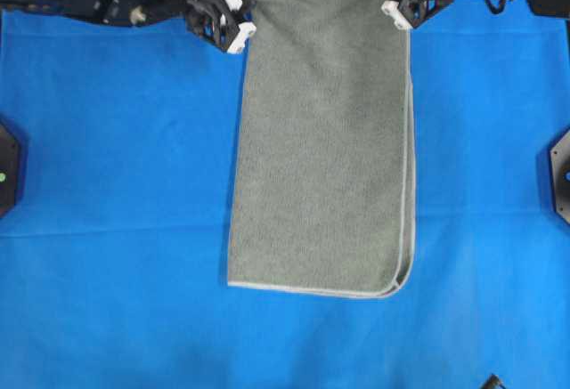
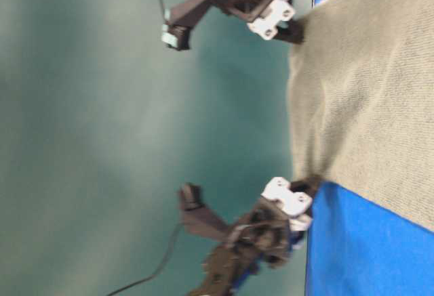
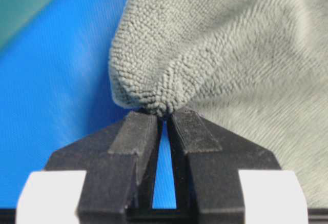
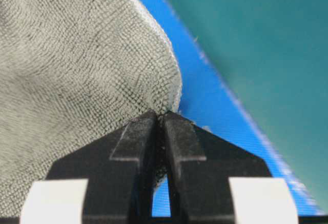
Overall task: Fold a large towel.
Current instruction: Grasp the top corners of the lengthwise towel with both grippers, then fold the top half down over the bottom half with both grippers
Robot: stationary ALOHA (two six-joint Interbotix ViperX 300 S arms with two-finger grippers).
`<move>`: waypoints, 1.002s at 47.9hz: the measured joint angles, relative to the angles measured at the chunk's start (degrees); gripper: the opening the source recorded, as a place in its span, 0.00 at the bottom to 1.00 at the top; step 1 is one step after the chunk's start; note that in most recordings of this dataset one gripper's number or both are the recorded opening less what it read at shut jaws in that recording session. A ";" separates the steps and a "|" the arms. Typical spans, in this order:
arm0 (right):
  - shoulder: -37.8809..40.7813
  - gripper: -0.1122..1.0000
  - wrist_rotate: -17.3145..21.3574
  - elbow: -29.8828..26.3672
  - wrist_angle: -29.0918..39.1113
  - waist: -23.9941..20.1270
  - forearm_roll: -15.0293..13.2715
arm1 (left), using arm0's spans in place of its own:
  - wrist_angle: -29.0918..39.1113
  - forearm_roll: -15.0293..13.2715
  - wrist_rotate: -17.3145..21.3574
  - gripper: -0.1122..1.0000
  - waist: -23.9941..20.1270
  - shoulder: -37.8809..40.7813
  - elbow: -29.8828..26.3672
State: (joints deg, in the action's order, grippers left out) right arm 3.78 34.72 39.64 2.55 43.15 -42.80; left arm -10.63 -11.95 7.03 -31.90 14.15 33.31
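The grey-green towel [image 1: 325, 158] lies on the bright blue sheet [image 1: 116, 140] as a long strip folded lengthwise, with a pale stitched edge along its right side and near end. My left gripper [image 1: 242, 35] is at the towel's far left corner. In the left wrist view the gripper [image 3: 163, 115] is shut, its tips pinching a bunched towel corner [image 3: 154, 88]. My right gripper [image 1: 398, 11] is at the far right corner. In the right wrist view the gripper [image 4: 161, 115] is shut on the towel's rounded corner [image 4: 154, 80]. The towel also shows in the table-level view [image 2: 366, 93].
Black arm bases sit at the left edge [image 1: 7, 166] and right edge [image 1: 561, 175] of the sheet. A teal surface [image 4: 266, 39] lies beyond the sheet's far edge. A small dark object [image 1: 492, 382] pokes in at the bottom right.
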 measured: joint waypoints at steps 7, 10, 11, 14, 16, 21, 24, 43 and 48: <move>-2.72 0.15 -0.09 0.70 0.00 0.26 0.09 | 0.00 0.09 0.88 0.14 0.26 -3.69 0.18; -3.43 0.15 0.00 1.32 0.09 0.35 0.09 | 0.18 0.00 0.88 0.14 0.70 -4.31 0.44; -3.69 0.15 0.00 1.58 0.09 0.26 0.00 | 0.18 0.00 0.88 0.14 0.79 -4.48 0.62; -5.01 0.15 0.44 2.46 0.00 0.09 0.09 | 0.26 0.09 0.88 0.14 1.49 -5.01 0.88; -6.06 0.15 0.62 2.99 0.09 -0.26 0.09 | 0.62 0.09 0.88 0.14 2.20 -5.62 1.23; -10.81 0.15 0.97 5.45 1.05 -2.90 0.26 | 1.85 0.00 0.79 0.14 4.48 -7.56 2.64; -14.06 0.15 1.23 7.03 2.37 -5.54 0.79 | 2.37 0.09 0.88 0.14 6.50 -8.96 3.60; -34.80 0.15 7.47 18.63 14.68 -34.98 7.38 | 2.20 0.00 0.44 0.14 27.95 -15.82 13.45; -35.68 0.15 9.93 19.07 15.64 -42.36 8.88 | 2.02 0.00 -0.18 0.14 33.13 -15.91 14.06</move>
State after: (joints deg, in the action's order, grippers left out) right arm -31.90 44.65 58.71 18.19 0.79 -33.93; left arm -8.61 -11.95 6.86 1.23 -1.76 47.37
